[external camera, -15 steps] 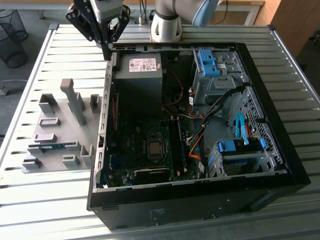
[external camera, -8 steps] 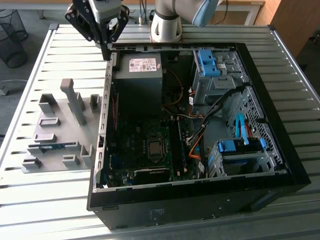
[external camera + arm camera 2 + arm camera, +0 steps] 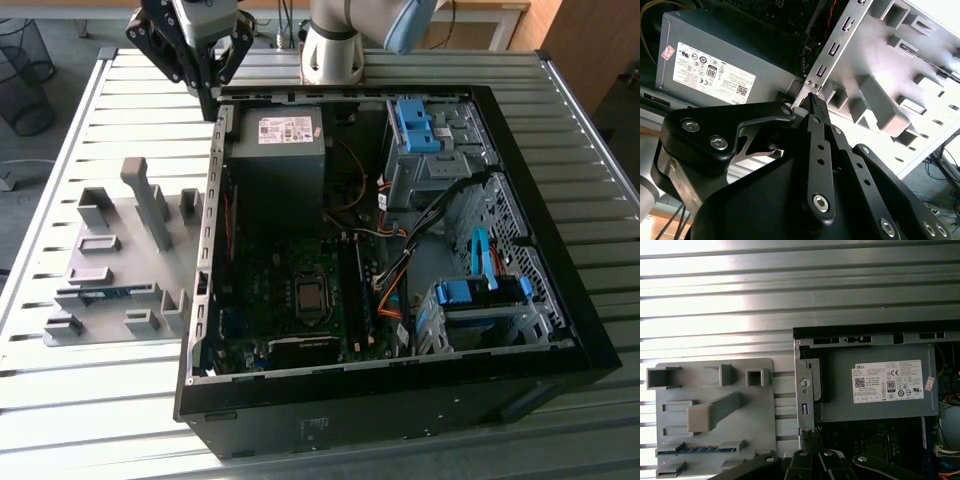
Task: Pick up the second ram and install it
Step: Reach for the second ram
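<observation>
Soft daylight fills the scene. In the first wrist view the slatted tabletop (image 3: 790, 285) beyond the computer case (image 3: 865, 332) glares almost white. Inside the case it is dim, and in the exterior view the motherboard (image 3: 270, 280) lies in shadow. In the second wrist view my gripper (image 3: 813, 100) looms black beside the case's bright metal edge.

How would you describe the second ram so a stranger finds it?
On the exterior view's left of the open computer case lies a grey fixture plate. The second ram stands on its long edge between low holders on it: a thin blue stick, the only coloured piece among grey blocks.
</observation>
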Controlling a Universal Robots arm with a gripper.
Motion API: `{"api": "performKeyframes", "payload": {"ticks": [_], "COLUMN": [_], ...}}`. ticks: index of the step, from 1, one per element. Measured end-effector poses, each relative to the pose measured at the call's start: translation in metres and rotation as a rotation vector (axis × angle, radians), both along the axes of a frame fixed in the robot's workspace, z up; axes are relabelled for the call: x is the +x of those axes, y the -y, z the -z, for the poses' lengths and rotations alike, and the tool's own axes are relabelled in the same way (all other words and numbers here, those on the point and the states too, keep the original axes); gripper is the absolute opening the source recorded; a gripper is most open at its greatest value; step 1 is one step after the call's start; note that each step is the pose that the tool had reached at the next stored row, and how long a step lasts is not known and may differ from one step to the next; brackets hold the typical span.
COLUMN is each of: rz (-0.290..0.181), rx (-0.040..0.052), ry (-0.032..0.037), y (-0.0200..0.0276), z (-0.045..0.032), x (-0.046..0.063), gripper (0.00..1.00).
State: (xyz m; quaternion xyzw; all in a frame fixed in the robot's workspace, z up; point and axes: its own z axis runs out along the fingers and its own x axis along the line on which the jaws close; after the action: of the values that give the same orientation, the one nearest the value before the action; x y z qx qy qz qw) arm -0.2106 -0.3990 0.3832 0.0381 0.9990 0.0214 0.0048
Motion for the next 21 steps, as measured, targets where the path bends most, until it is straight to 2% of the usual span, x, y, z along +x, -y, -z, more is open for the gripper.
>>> {"api": "performKeyframes", "payload": {"ticks": [5,11,16,21], "rz": [0.0,0.0,0.0,0.0], "rx": [0.0001,0.0001,0.0,0.0], "ry": [0.0,0.0002,0.0,0.0], "y": [0.0,0.0002,0.0008,0.0057], "z": [0.0002,0.0003,0.0005,0.0008], "x": [-0.008,-0.034,-0.052,-0.061], "gripper": [0.1,0.1,0.1,0.1]}}
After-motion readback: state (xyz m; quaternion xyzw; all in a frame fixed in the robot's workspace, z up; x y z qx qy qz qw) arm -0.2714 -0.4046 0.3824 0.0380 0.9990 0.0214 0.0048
